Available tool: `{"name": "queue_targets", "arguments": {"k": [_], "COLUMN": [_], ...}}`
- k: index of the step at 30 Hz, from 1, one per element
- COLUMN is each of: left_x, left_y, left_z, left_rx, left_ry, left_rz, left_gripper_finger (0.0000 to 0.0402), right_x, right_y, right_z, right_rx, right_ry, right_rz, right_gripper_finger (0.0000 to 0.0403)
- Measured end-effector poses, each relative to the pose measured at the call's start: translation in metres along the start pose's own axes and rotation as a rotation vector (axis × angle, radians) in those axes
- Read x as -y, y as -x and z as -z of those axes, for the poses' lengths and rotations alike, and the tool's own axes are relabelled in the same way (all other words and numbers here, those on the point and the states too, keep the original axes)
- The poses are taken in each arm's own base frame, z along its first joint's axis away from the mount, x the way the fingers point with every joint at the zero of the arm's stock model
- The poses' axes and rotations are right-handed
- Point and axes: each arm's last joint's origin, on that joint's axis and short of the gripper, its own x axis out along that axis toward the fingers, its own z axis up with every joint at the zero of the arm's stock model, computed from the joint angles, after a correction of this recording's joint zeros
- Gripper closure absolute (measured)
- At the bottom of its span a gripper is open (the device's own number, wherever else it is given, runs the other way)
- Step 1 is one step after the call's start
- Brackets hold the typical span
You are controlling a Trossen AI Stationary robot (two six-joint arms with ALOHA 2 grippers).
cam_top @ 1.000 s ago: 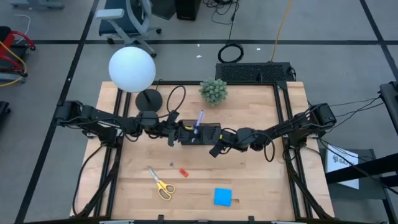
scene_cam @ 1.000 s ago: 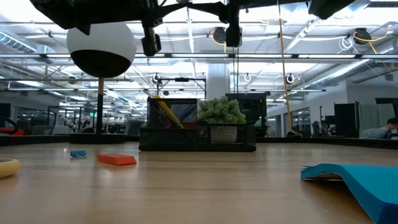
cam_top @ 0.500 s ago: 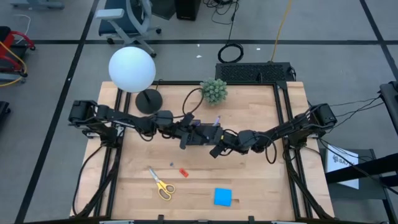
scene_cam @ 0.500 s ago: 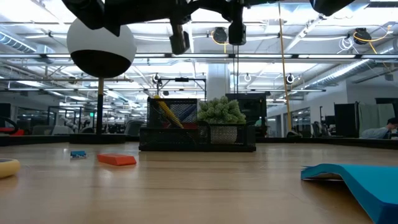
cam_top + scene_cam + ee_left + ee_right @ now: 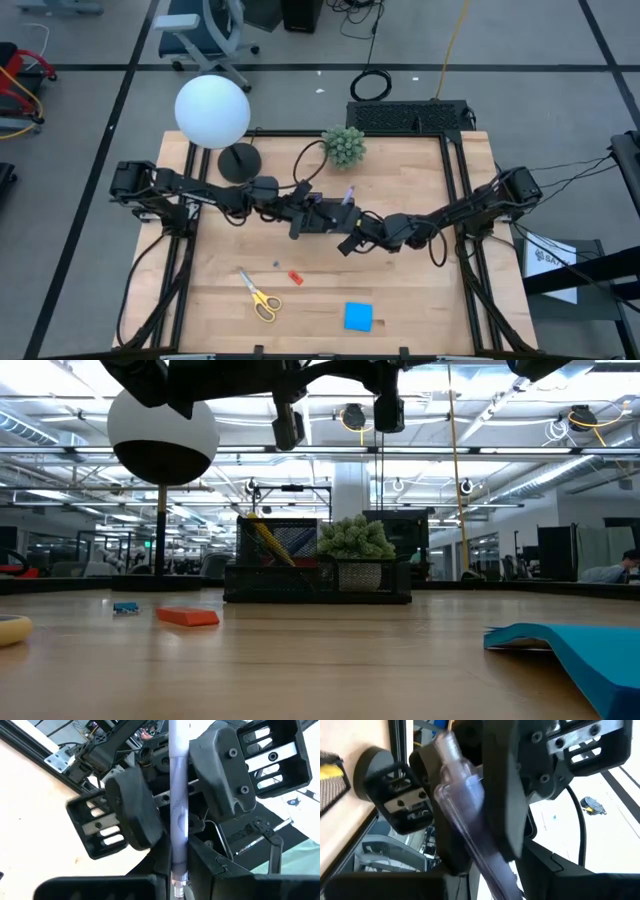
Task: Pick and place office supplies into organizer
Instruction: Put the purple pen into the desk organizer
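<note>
A slim purple pen [image 5: 178,805] hangs in mid-air over the table's middle, its end showing in the high view [image 5: 348,192]. My left gripper [image 5: 177,882] is shut on it. My right gripper [image 5: 505,885], facing it from the table's right, has its fingers on either side of the same pen. Under both stands the black organizer [image 5: 318,582], mostly hidden by the arms in the high view; a yellow pen [image 5: 265,540] leans in it. Yellow-handled scissors [image 5: 260,297], a blue note pad [image 5: 358,316], a red piece [image 5: 295,277] and a tiny blue piece [image 5: 276,265] lie on the near half. My left gripper pinches the pen's lower end [image 5: 177,870] between its two fingers, coming level from the table's left. The pen runs on out past the fingers, lifted clear of everything. My right gripper's two pads [image 5: 137,815] are still part open around the pen's middle stretch [image 5: 179,785] from the opposite side.
A white globe lamp [image 5: 212,112] with its round black base [image 5: 238,162] stands at the far left. A green spiky plant ball [image 5: 343,146] sits at the far middle behind the organizer. Bare wood lies along the near and right sides.
My left gripper has carried the pen toward the table's right edge, up to my right gripper, and then kept still. The pen has stayed clear of the table throughout.
</note>
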Motion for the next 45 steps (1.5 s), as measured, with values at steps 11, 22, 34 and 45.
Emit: {"name": "queue_targets", "arguments": {"k": [11, 22, 34, 45], "left_x": [0.000, 0.000, 0.001, -0.004], "left_y": [0.000, 0.000, 0.001, 0.004], "left_z": [-0.001, 0.000, -0.002, -0.007], "left_rx": [-0.003, -0.021, -0.012, -0.046], "left_ry": [-0.015, 0.010, -0.020, -0.074], "left_rz": [0.009, 0.020, 0.034, 0.060], "left_gripper_finger": [0.0361, 0.0361, 0.0303, 0.0191], "right_x": [0.004, 0.002, 0.001, 0.001], "right_y": [0.013, 0.013, 0.013, 0.013], "right_z": [-0.011, -0.011, -0.010, -0.009], "right_rx": [-0.062, -0.078, -0.127, -0.141], "right_ry": [0.006, -0.019, -0.098, -0.174], "right_rz": [-0.033, -0.047, -0.063, -0.060], "right_gripper_finger": [0.0301, 0.0355, 0.0384, 0.0384]}}
